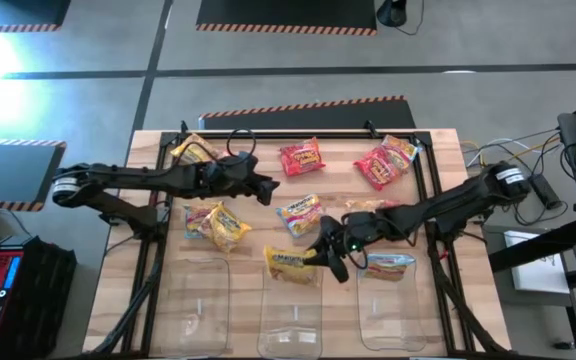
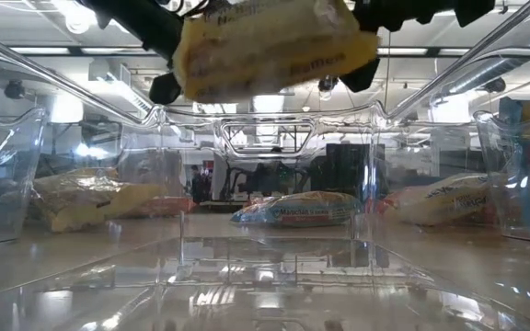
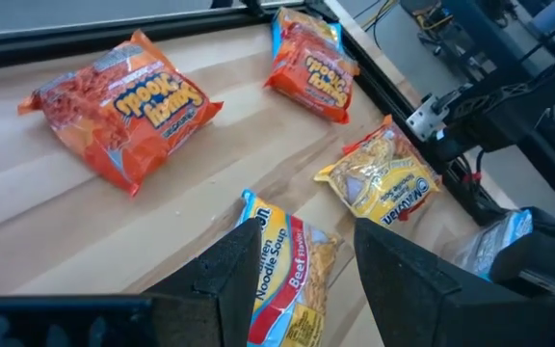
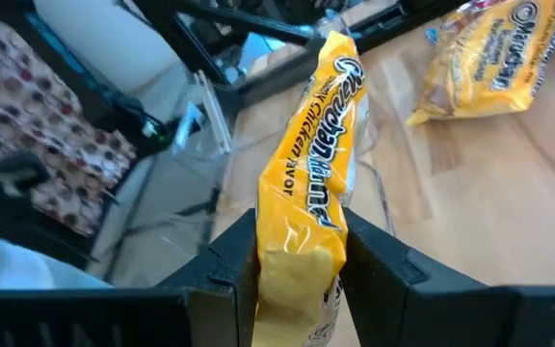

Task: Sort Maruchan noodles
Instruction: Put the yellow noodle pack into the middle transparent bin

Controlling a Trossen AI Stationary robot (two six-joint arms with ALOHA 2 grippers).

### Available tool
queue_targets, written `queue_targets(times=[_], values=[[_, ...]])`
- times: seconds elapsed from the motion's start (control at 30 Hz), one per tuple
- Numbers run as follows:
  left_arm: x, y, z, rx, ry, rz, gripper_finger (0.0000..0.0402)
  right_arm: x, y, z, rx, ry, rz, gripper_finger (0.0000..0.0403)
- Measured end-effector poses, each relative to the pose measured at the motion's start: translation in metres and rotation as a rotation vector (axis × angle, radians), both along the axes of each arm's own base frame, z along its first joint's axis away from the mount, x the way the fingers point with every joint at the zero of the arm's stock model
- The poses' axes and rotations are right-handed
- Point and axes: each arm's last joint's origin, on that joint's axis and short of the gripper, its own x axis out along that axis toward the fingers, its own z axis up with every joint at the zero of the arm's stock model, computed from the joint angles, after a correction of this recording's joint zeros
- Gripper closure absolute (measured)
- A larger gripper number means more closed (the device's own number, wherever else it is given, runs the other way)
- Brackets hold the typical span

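Note:
My right gripper [image 1: 324, 256] is shut on a yellow Maruchan packet [image 1: 290, 265], which is in the air over the far rim of the middle clear bin [image 1: 290, 318]. In the low view that packet [image 2: 274, 51] hangs at the top. My left gripper [image 1: 270, 189] hovers open above the table's middle, and a light blue packet [image 3: 282, 253] lies flat on the wood below it. Red packets [image 1: 300, 157] [image 1: 383, 162] and yellow ones [image 1: 218, 225] [image 1: 196, 150] lie flat on the table. Another light blue packet [image 1: 388, 265] lies in the right bin. My right gripper pinches one end of the yellow packet [image 4: 297, 241] between its two fingers [image 4: 227, 260]. The fingers reach in nearly level from the table's right side. The packet stands on edge and sticks out ahead of the fingers, lifted clear of the table and the bin.
Three clear bins stand in a row at the near edge: left [image 1: 193, 300], middle and right [image 1: 393, 310]. A black frame [image 1: 423, 170] runs along the table's sides and back. A yellow packet [image 3: 383, 178] lies by the right rail, near my right arm.

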Motion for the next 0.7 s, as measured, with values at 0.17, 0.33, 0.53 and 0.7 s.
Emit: queue_targets(times=[0.17, 0.33, 0.53, 0.7], values=[[-0.0030, -0.0008, 0.0013, -0.009, 0.006, 0.003, 0.0249, 0.0049, 0.0028, -0.0062, -0.064, -0.027, 0.019, 0.0292], [-0.0031, -0.0012, 0.0013, -0.015, 0.005, 0.007, 0.0249, 0.0049, 0.0035, -0.0081, -0.160, -0.048, 0.052, 0.0292], [-0.0034, 0.0003, 0.0015, -0.043, -0.018, 0.086, 0.0249, 0.0036, 0.0071, -0.0076, -0.308, -0.104, 0.119, 0.0292], [-0.0035, 0.0010, 0.0014, -0.039, -0.022, 0.116, 0.0249, 0.0027, 0.0089, -0.0080, -0.329, -0.123, 0.207, 0.0291]])
